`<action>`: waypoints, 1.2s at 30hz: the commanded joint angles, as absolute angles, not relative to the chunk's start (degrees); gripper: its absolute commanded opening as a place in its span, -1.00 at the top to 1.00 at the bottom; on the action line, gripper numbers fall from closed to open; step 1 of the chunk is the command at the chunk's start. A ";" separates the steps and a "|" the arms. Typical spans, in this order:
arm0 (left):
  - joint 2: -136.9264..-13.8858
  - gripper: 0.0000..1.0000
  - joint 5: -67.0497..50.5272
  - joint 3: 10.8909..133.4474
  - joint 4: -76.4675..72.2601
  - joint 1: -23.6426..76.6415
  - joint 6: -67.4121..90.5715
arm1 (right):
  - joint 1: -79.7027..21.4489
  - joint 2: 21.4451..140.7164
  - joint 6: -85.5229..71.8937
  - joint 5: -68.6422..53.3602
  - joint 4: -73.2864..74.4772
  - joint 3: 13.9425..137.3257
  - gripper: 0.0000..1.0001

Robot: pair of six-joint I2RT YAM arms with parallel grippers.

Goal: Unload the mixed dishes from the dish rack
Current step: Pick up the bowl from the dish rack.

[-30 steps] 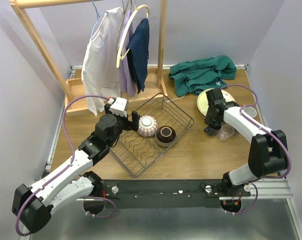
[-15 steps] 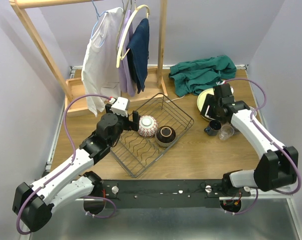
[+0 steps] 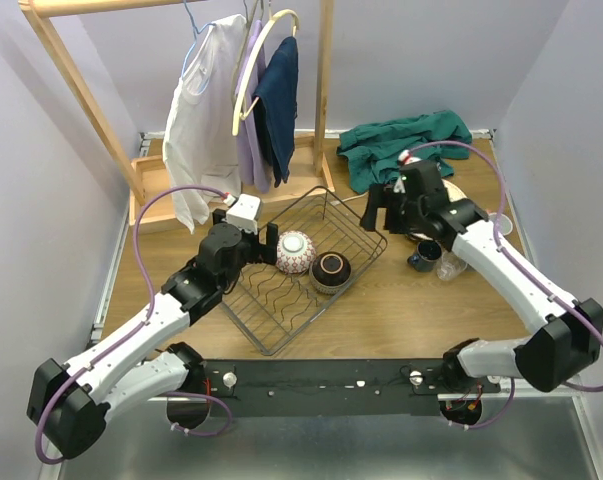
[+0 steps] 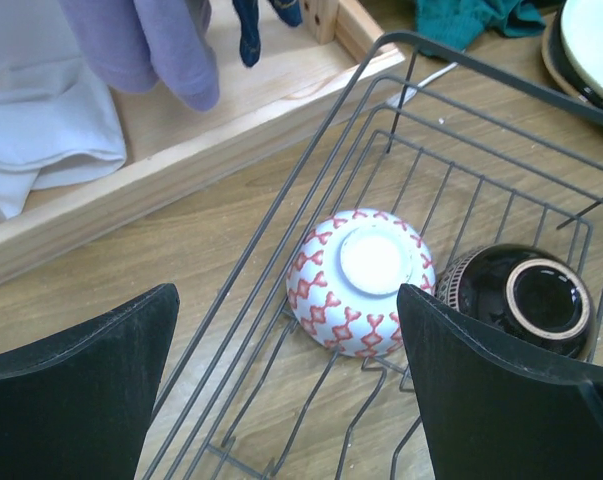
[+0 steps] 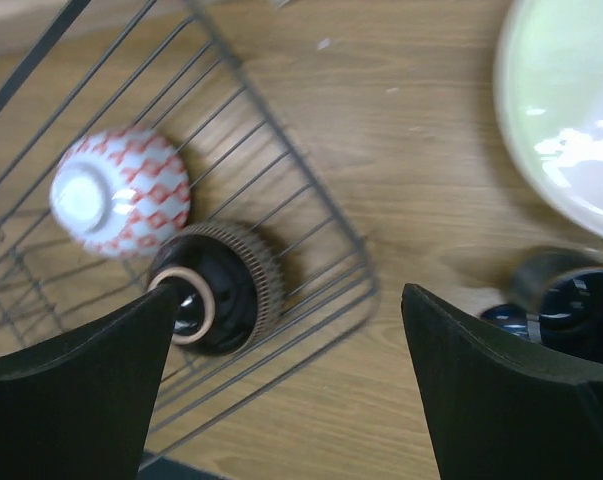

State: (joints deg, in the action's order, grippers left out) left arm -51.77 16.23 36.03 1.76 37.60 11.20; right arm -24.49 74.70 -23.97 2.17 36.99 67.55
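Note:
The black wire dish rack holds two upturned bowls: a red-and-white patterned bowl and a dark bowl. My left gripper is open just left of the patterned bowl, over the rack's left wall. My right gripper hangs open and empty above the rack's right corner. On the table to the right stand a cream plate, a dark cup and a clear glass.
A wooden clothes rack with hanging garments stands behind the dish rack, its base close to my left gripper. A green cloth lies at the back right. Another cup sits near the right edge.
My right gripper opened, left the dark cup on the table by the plate, and swung left toward the dish rack. My left arm barely moved.

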 commanded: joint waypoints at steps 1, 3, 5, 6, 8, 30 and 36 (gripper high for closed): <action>-49.84 -0.98 19.95 38.06 8.34 37.35 13.44 | -32.41 77.95 -22.41 2.10 33.93 68.99 -1.00; -48.00 -0.98 21.44 37.97 10.97 37.44 13.45 | -34.18 79.71 -22.15 2.72 32.09 69.61 -1.00; -46.07 -0.98 22.93 37.44 12.56 37.44 13.45 | -36.47 82.78 -21.71 3.07 30.42 71.01 -1.00; -45.45 -0.98 23.46 37.35 14.05 37.35 13.53 | -37.08 84.01 -21.53 3.08 29.98 71.62 -1.00; -43.61 -0.98 24.43 37.00 15.64 37.35 13.80 | -38.84 87.44 -20.57 3.25 28.92 73.55 -1.00; -41.84 -0.98 28.74 33.22 13.80 37.27 10.20 | -52.47 99.23 -15.12 15.46 42.45 76.64 -1.00; -41.92 -0.98 28.30 33.13 13.53 37.27 9.93 | -52.47 99.84 -14.42 24.60 42.63 75.15 -1.00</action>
State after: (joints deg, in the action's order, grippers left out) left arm -42.02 27.42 32.84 15.20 37.56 10.74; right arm -52.45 98.13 -15.38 15.05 40.71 76.53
